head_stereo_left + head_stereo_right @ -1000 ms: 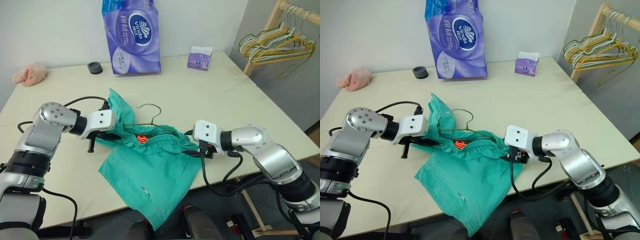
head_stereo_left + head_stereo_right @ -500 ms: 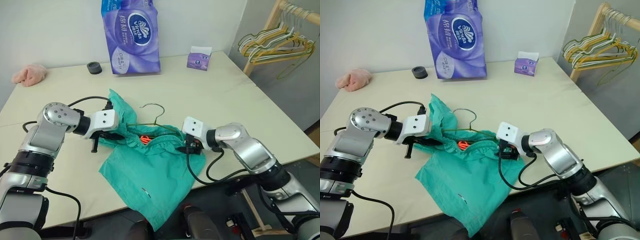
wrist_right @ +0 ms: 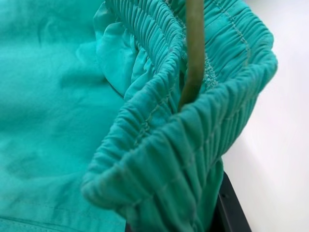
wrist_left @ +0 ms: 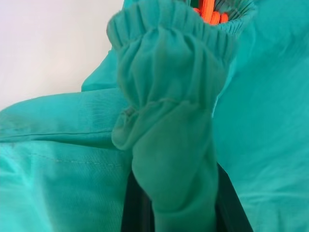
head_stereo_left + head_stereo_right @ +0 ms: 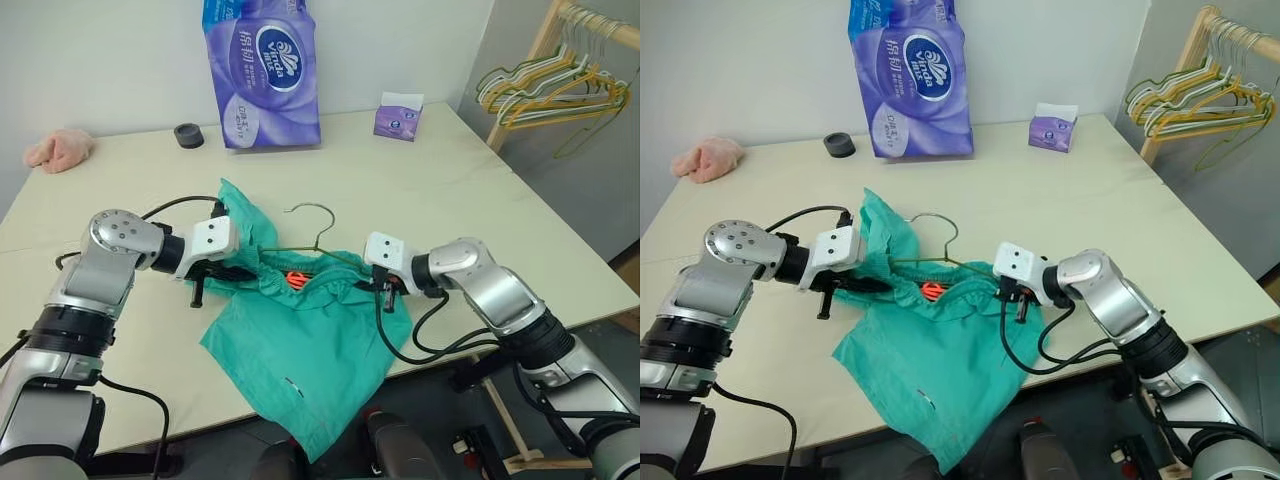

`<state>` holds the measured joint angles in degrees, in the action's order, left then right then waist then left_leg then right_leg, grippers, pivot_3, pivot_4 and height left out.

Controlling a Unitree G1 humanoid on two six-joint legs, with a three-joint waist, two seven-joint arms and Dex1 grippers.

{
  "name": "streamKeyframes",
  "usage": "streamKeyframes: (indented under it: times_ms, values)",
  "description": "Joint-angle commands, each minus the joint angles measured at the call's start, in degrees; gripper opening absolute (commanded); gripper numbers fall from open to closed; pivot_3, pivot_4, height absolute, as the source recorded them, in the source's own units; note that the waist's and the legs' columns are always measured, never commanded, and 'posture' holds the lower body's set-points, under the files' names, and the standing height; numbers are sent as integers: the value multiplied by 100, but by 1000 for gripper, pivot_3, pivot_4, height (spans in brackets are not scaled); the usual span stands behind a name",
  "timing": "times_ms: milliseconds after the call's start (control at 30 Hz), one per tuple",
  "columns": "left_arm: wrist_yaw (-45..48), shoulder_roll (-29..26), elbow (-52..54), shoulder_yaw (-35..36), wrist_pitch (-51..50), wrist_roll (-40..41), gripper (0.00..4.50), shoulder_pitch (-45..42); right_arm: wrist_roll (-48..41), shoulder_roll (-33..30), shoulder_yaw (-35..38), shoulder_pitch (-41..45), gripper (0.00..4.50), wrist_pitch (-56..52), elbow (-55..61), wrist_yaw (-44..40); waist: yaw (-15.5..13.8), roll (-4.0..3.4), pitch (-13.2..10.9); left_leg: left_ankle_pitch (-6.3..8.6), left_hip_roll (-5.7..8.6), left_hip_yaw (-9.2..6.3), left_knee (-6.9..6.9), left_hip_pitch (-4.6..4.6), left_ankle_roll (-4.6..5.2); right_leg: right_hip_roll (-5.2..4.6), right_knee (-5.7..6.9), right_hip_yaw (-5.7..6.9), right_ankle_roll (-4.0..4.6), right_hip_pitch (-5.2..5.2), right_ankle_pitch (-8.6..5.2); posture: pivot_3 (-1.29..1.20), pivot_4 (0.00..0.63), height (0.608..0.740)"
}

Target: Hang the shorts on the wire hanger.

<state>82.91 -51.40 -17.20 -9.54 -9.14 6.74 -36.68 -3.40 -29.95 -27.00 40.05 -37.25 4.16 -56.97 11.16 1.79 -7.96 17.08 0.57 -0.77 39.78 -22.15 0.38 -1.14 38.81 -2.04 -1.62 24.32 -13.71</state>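
Since 1 s ago: R gripper (image 5: 381, 291) has moved in toward L gripper (image 5: 232, 272) and clamped shut on gathered elastic waistband of thin teal-green fabric shorts (image 5: 300, 350). L gripper also clamped on waistband, opposite end. Thin olive-green wire hanger (image 5: 309, 243) lies btwn the grippers, lower bar inside waistband beside R gripper, hook beyond. Shorts' legs trail off the cream table (image 5: 430, 190) edge.

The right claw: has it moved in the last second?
Yes. The right claw moved down and in toward the wire hanger and closed on the shorts at the waistband.
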Motion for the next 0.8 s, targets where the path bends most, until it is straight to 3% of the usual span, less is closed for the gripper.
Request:
streamKeyframes:
  times_ms: [33,200,400,567,800]
  values:
    - [-98,113,-10,380,-213,364,779,-175,-279,-7,233,5,0,-142,523,-155,0,0,0,0,0,-1,0,0,0,0,0,1,0,0,0,-227,90,740]
    - [-294,272,-421,678,-437,581,2353,-353,-590,-321,516,-179,0,-538,1067,-296,-12,1,0,1,0,-2,5,0,-2,-1,0,1,0,-1,0,-232,88,740]
    - [-1269,333,-1871,993,659,207,4187,-852,-1034,-970,967,-524,0,-1038,1624,-435,-5,1,1,3,0,-4,6,-1,-5,-2,0,3,0,0,0,-239,85,740]
    - [-1842,532,-2509,1139,1371,119,4187,-1117,-1591,-1339,1709,-1088,0,-2004,2029,-166,-17,2,2,5,0,-3,6,-4,-8,-5,-2,3,0,0,0,-256,93,740]
    - [-759,951,240,1078,-937,1725,4187,-130,-2235,-1399,3567,-2647,0,-3614,2695,631,-10,1,1,6,0,-4,13,-28,-11,-8,-4,3,-1,8,0,-303,118,740]
